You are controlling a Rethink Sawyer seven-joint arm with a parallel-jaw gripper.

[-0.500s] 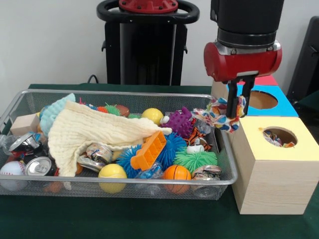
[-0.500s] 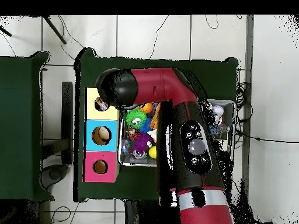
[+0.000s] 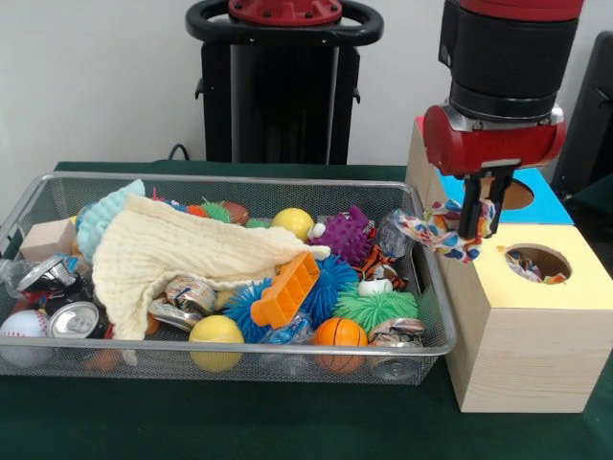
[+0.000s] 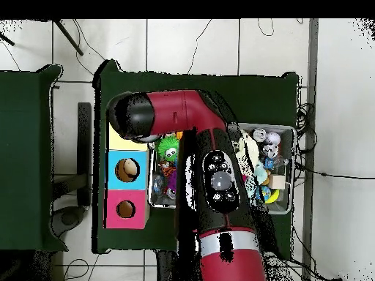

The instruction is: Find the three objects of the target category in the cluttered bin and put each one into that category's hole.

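Front view: we are pinching the cloth bundle [image 3: 442,233] in the gripper [image 3: 476,228], upper left of the yellow box's hole [image 3: 536,263].

No text, label, brand, number or sign can be read in either view. Printed wrappers are seen on the crushed cans [image 3: 65,305] in the wire basket [image 3: 287,182], but their lettering is too small and blurred to be made out. Nothing legible is carried by the yellow-topped box [image 3: 536,331], and no marking can be read on the round buttons of the arm [image 4: 218,179] in the overhead view.
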